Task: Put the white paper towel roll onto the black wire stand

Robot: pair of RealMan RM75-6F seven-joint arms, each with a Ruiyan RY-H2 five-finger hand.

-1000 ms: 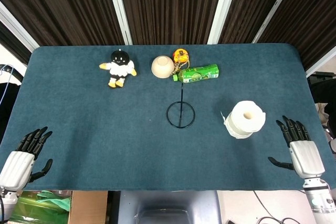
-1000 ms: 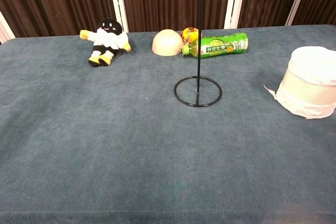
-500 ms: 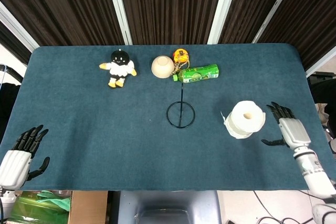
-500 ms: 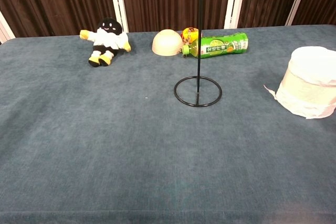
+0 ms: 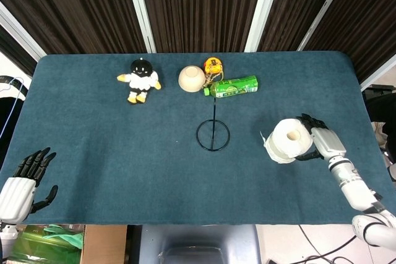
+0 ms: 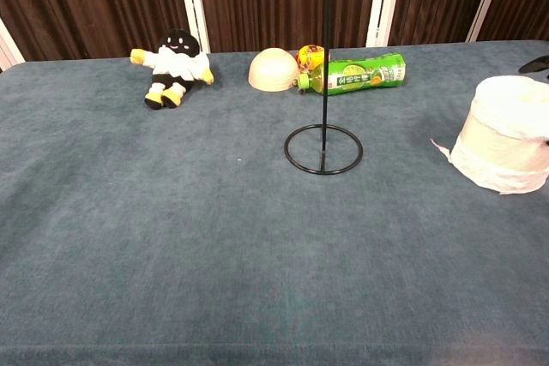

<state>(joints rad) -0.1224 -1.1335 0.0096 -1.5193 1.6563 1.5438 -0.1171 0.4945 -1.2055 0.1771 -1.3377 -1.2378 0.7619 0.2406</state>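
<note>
The white paper towel roll (image 5: 289, 140) stands upright on the blue table, right of centre, with a loose sheet end at its left; the chest view shows the roll (image 6: 503, 133) at the right edge. The black wire stand (image 5: 213, 133), a ring base with a thin upright rod, is at mid-table, seen again as the stand (image 6: 323, 150) in the chest view. My right hand (image 5: 323, 140) is right beside the roll's right side, fingers spread, holding nothing. My left hand (image 5: 25, 183) hovers open off the front left corner.
Along the back of the table lie a black-and-white plush doll (image 5: 141, 79), an upturned beige bowl (image 5: 192, 78), a small orange toy (image 5: 213, 65) and a green bottle (image 5: 232, 86) on its side. The table's right edge (image 5: 365, 109) is close to the roll.
My right hand has moved up from the front right corner to the roll's right side. The left hand has barely shifted. The roll and stand stay put.
</note>
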